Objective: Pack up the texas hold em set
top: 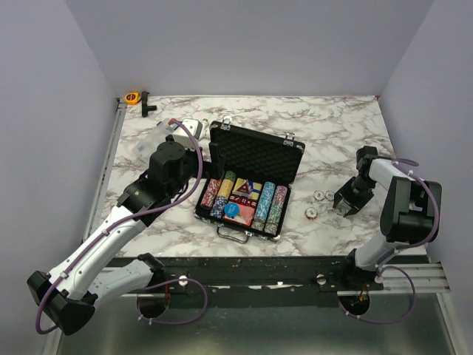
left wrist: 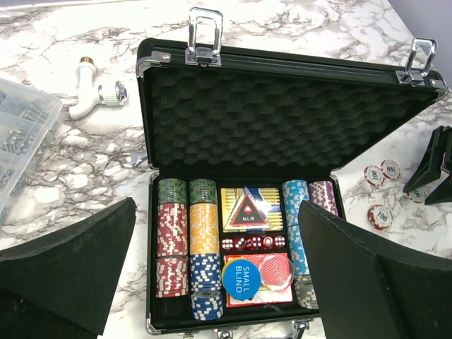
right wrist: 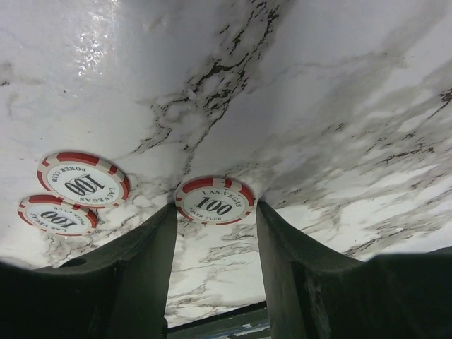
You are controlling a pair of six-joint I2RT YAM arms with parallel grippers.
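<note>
While briefcase (top: 255,155) gapes | left jaws released | right jaws astride red-white chip (right wrist: 215,203), grip unclear

Mid-frame, a black briefcase (left wrist: 282,65) with silver trim and dimpled black foam lining (left wrist: 282,120) sits on a white table (top: 332,126) veined in grey marble. Its chip rows (left wrist: 174,233) run green, red, yellow, blue and purple. At right, loose chips (left wrist: 379,217) are white with red edge stripes.

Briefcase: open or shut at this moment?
Open. The briefcase has its foam-lined lid raised, leaving the chip rows inside exposed.
</note>
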